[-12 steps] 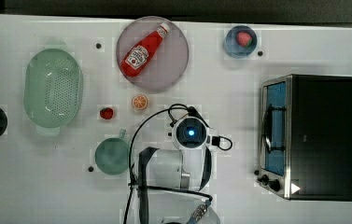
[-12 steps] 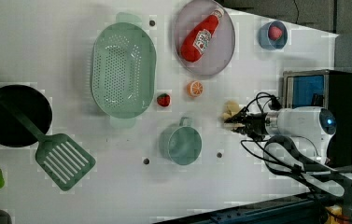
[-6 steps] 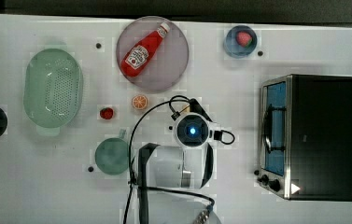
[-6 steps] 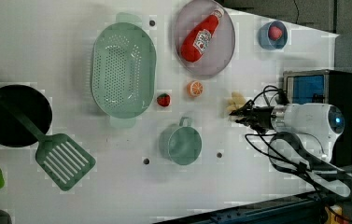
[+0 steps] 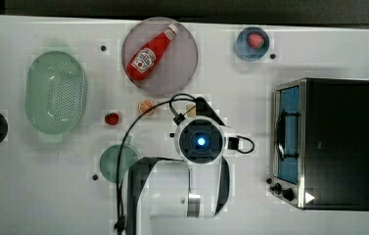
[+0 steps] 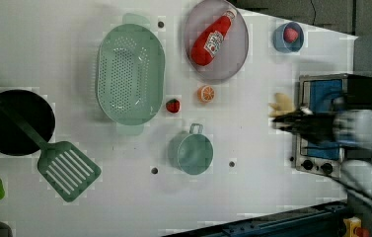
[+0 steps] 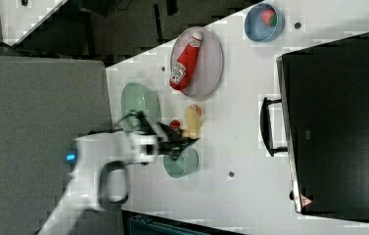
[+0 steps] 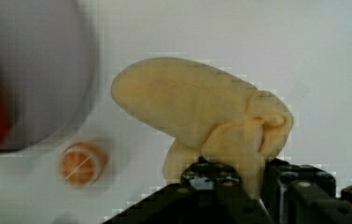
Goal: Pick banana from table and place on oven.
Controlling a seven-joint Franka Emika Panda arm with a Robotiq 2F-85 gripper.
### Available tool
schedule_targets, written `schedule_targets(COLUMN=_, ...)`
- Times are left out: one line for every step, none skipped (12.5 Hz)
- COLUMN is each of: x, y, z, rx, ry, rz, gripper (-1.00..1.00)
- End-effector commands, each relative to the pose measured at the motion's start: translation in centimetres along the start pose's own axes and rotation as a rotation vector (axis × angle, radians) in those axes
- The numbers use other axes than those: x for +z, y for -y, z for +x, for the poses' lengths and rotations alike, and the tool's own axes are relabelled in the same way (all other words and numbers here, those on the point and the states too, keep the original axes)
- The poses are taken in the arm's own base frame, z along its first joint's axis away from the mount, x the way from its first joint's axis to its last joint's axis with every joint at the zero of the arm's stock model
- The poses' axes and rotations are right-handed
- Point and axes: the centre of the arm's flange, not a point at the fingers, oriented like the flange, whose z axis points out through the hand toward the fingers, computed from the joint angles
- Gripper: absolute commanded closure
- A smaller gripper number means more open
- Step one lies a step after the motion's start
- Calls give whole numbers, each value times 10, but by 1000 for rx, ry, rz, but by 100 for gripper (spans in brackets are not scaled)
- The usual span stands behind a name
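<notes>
The pale yellow banana (image 8: 197, 107) is clamped at its lower part by my gripper (image 8: 253, 179), which is shut on it. In the left view the banana (image 6: 281, 103) hangs at the gripper (image 6: 284, 121), just left of the oven (image 6: 331, 94). In the right view the banana (image 7: 192, 122) shows above the white table (image 7: 241, 161), at the gripper (image 7: 189, 142). In the top view a bit of banana (image 5: 190, 108) peeks out beside the arm's wrist (image 5: 200, 142). The oven (image 5: 338, 142) stands at the top view's right, door shut.
A ketchup bottle (image 5: 150, 51) lies on a grey plate. An orange slice (image 5: 146, 106), a small strawberry (image 5: 111, 118) and a green cup (image 5: 116, 161) sit near the arm. A green colander (image 5: 55, 98), a blue bowl (image 5: 252, 43), a black pan (image 6: 16, 121) and a spatula (image 6: 67, 170) are farther off.
In the left view the gripper and the banana have shifted right, towards the oven. The jaws have closed in slightly on the banana.
</notes>
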Motion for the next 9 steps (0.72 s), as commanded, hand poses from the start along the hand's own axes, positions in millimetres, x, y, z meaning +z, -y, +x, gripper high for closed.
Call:
schedule_targets(x=-109, y=-2, z=4, rx=12, ry=-21, rz=23, gripper=64)
schedule_targets(x=-136, y=-6, z=3, rx=15, ry=-10, rz=12, gripper=64)
schedule_targets(x=-159, y=-12, z=2, rx=22, ry=0, rz=3, gripper=64)
schedule_targets(x=-177, y=-20, z=4, rx=33, ry=10, rz=-3, gripper=64)
schedule_targets(x=-193, y=-27, z=10, rx=42, ry=13, rz=2, gripper=64)
schedule_targets(x=-208, y=-34, z=18, rx=55, ry=5, rz=19, gripper=64)
schedule_targets(x=-220, y=-43, z=29, rx=70, ry=-3, rz=37, gripper=64)
schedule_targets(x=-228, y=-54, z=42, rx=83, ry=-8, rz=51, gripper=64)
schedule_targets(x=-232, y=-67, z=57, rx=96, ry=-10, rz=61, gripper=64)
